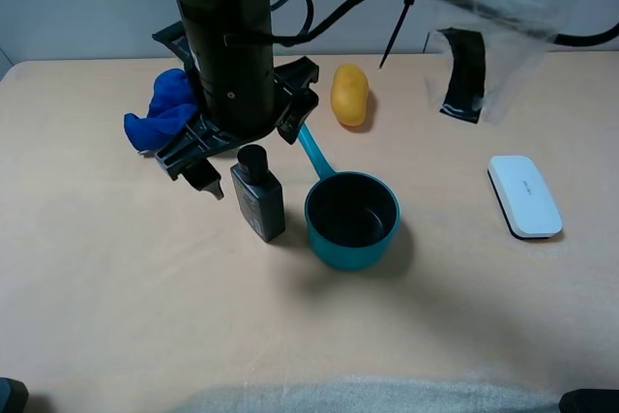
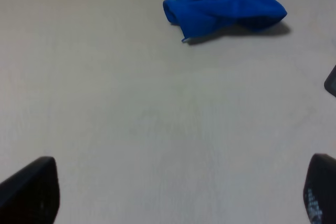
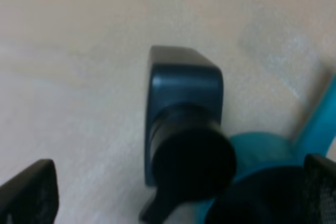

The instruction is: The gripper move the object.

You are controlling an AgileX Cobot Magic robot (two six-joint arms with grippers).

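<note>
The object, a small dark bottle (image 1: 259, 198) with a round black cap, stands upright on the beige table just left of the teal saucepan (image 1: 348, 256). The large black arm reaches down from the top, and its right gripper (image 1: 247, 147) hangs open just above and behind the cap, one finger on each side. In the right wrist view the bottle (image 3: 181, 82) sits between the open fingers (image 3: 29, 192), not touched, with the saucepan (image 3: 262, 150) beside it. The left gripper (image 2: 173, 198) is open and empty over bare table. It does not show in the high view.
A crumpled blue cloth (image 1: 160, 113) lies behind the arm and also shows in the left wrist view (image 2: 226, 1). A yellow rounded object (image 1: 349, 94) lies behind the saucepan's handle. A flat white box (image 1: 523, 195) lies at the right. Clear plastic wrap (image 1: 484, 36) hangs at the upper right.
</note>
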